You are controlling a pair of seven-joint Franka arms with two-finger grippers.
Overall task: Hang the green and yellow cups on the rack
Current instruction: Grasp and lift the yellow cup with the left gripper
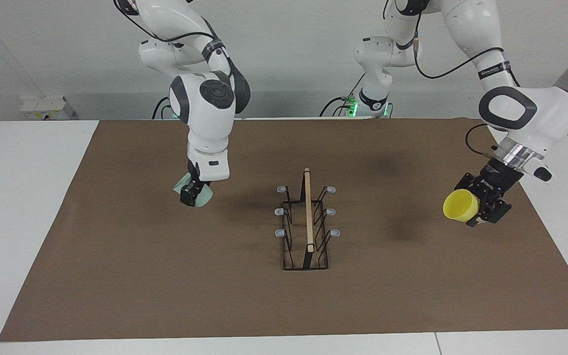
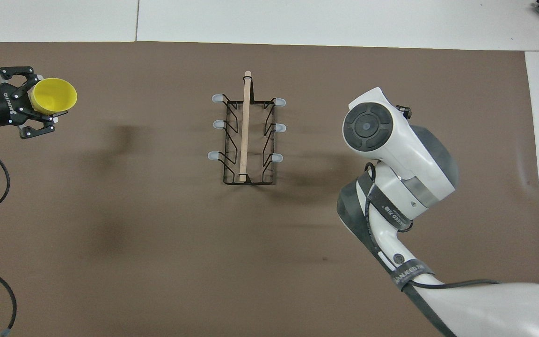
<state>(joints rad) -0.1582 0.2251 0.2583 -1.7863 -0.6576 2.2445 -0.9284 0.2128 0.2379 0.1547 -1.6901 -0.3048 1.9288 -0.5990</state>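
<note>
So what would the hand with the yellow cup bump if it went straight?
The left gripper tilts down, so its yellow cup likely meets the brown mat before the rack; depth unclear.

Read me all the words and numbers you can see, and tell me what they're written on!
"ROBOTIQ": on the black body of the left pincer holding the yellow cup; it shows upside down in the overhead view.
Right arm's band and left arm's band: white lettering, too blurred to read.
Rack, green cup in the right pincer, brown mat: no writing.
</note>
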